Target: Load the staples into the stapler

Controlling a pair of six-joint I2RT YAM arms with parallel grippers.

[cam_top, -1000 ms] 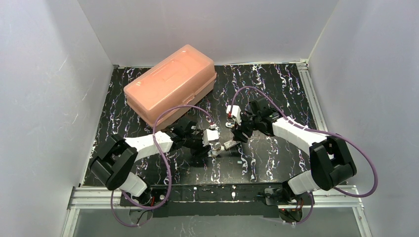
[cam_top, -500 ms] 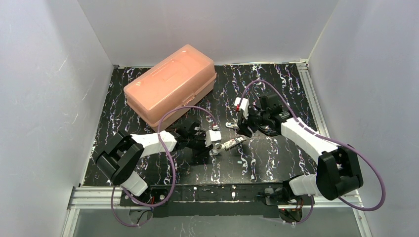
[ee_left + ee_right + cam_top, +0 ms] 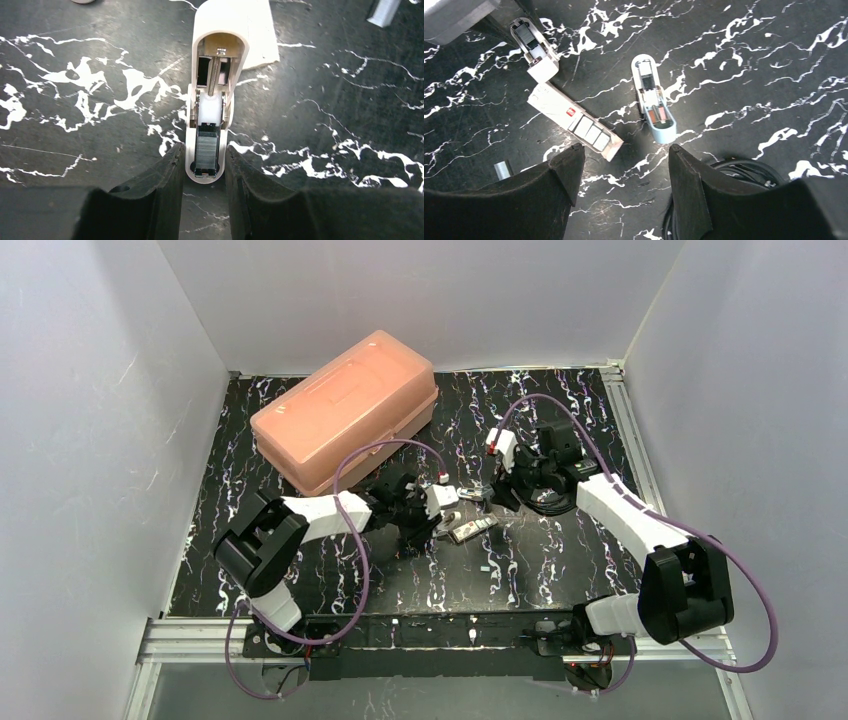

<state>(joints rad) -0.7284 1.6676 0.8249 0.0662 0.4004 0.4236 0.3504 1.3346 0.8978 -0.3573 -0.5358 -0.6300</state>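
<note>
The stapler (image 3: 215, 60) is pale tan and white and lies opened on the black marbled mat. A grey strip of staples (image 3: 206, 150) sits in its channel in front of the white pusher. My left gripper (image 3: 202, 148) is shut on the stapler's near end, one finger on each side. The right wrist view shows the stapler (image 3: 535, 50) at top left with the left gripper behind it. My right gripper (image 3: 624, 150) is open and empty, hovering apart from the stapler, to its right in the top view (image 3: 497, 490).
A second, pale blue stapler (image 3: 653, 100) lies open on the mat. A flat white carton (image 3: 574, 122) lies beside it and a small grey strip (image 3: 501, 170) nearer the front. A black cable (image 3: 734, 172) coils under my right gripper. A pink lidded case (image 3: 345, 410) stands at the back left.
My right gripper has drawn back and to the right, away from the stapler. My left gripper has reached further back towards the stapler's end.
</note>
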